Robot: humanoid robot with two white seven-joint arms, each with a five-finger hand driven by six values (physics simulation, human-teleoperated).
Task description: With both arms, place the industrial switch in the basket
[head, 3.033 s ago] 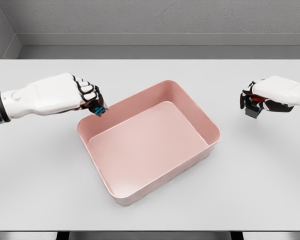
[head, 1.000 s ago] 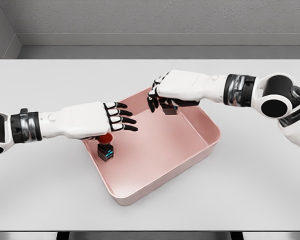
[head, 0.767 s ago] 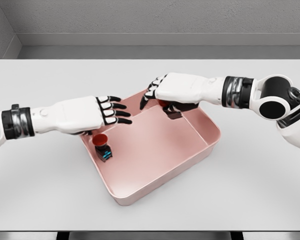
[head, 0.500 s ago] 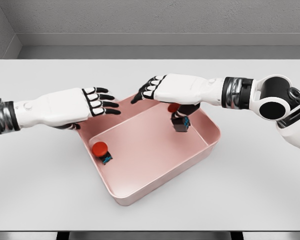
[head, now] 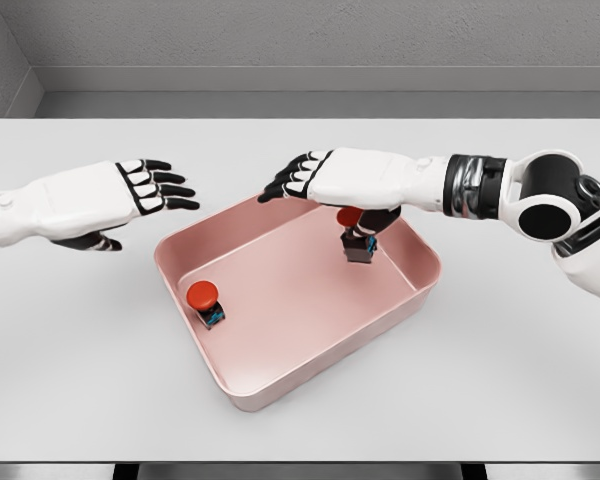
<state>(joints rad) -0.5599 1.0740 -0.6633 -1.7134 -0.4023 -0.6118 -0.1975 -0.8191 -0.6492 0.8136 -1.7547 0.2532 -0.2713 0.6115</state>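
Two switches sit in the pink basket (head: 420, 290), but the spread right hand (head: 325, 180), just above the far switch (head: 356, 236), could bump it over, while the spread left hand (head: 130, 190) holds nothing.

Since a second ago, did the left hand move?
Yes. The left hand pulled back leftward, from over the pink basket to the table beside it, fingers spread.

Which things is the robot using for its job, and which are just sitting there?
For the job:
- pink basket
- switch with red button, lying in the basket
- second switch, under the right hand
- left hand, open, off to the basket's left

Just there:
- white table
- grey wall behind
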